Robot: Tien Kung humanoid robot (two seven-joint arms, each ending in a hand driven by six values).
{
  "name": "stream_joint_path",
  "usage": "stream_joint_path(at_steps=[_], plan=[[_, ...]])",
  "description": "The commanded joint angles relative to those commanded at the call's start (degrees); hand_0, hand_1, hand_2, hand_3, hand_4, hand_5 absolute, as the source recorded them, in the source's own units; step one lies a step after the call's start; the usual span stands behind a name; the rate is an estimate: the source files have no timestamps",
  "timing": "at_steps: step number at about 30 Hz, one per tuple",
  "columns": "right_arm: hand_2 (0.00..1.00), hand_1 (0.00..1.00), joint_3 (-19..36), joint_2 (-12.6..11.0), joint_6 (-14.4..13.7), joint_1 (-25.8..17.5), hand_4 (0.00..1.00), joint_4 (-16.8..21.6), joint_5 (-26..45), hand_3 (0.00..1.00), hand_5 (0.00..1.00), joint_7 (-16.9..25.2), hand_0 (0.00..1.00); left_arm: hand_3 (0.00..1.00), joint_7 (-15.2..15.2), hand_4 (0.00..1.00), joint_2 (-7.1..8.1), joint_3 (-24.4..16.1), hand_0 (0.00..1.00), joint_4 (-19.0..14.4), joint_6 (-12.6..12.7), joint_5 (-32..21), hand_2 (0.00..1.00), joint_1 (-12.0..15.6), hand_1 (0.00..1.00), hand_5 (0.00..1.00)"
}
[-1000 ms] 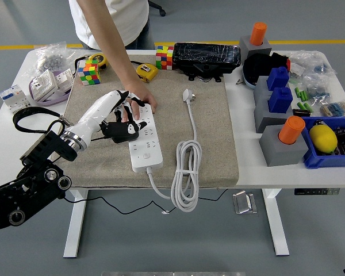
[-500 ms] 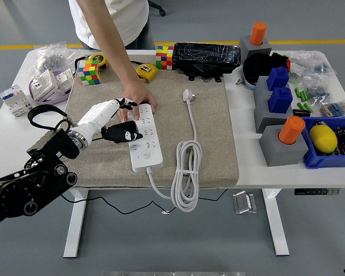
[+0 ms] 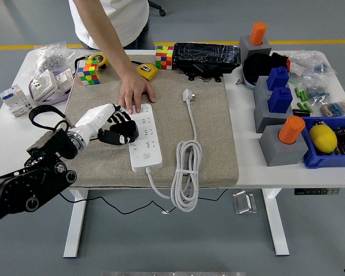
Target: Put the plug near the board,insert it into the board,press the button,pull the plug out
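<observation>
Near edge: coiled white cable (image 3: 186, 172), smooth round cord, loops hanging partly over the front edge of the coarse beige felt mat (image 3: 213, 138) on the white bench (image 3: 253, 167). L arm w/ black jointed links enters from lower left; left robot hand (image 3: 116, 127), white glossy shell w/ black fingers, is curled around a black plug (image 3: 125, 131), just left of the board (image 3: 145, 140). The board is a white plastic rectangular strip w/ rounded corners, lying lengthwise on the mat; round button near its front end. Whether the plug touches the board: can't tell. Farther back, a person's hand (image 3: 134, 92) rests flat on the board's far end. White flat plug head (image 3: 187, 95) lies on the mat, right of the board.
</observation>
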Motion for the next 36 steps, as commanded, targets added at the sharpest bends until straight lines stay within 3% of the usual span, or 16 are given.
stream_joint_path(at_steps=[1,2,15,22,31,32,36], plan=[[0.633,0.665,0.00,-0.02,0.00,0.01,0.972,0.02,0.00,0.564,0.580,0.01,0.585,0.556,-0.07,0.829,-0.06,0.21,0.448,0.29,0.07,-0.19,0.553,-0.17,0.509,0.099],[0.633,0.665,0.00,-0.04,-0.01,0.01,0.973,0.04,-0.02,0.564,0.577,0.02,0.585,0.545,-0.20,0.749,-0.12,0.41,0.347,0.56,0.19,-0.36,0.505,-0.31,0.466,0.011],[0.633,0.665,-0.07,-0.07,-0.03,-0.16,0.971,0.04,-0.06,0.563,0.575,0.05,0.584,0.529,-4.26,0.700,0.05,-0.66,0.311,0.17,1.23,-2.29,0.430,0.02,0.402,0.002],[0.632,0.664,0.08,-0.03,-0.05,-0.12,0.970,0.08,-0.11,0.562,0.570,0.08,0.584,0.528,-6.81,0.702,0.72,-4.19,0.313,0.20,2.72,-2.12,0.430,1.16,0.401,0.002],[0.632,0.664,0.02,0.06,-0.02,-0.28,0.970,0.03,-0.12,0.562,0.570,0.06,0.584,0.532,-4.91,0.695,1.85,-5.22,0.321,6.19,3.31,-1.59,0.425,2.07,0.399,0.002],[0.632,0.665,-0.01,0.04,-0.03,-0.29,0.969,0.02,-0.12,0.561,0.570,0.06,0.584,0.562,-4.72,0.761,1.86,-5.11,0.422,6.67,2.98,-1.94,0.524,2.14,0.478,0.033],[0.632,0.665,0.10,0.07,-0.02,-0.21,0.969,0.07,-0.18,0.561,0.570,0.06,0.584,0.562,-3.68,0.761,1.76,-4.55,0.422,7.49,1.81,-3.30,0.524,2.25,0.478,0.033]])
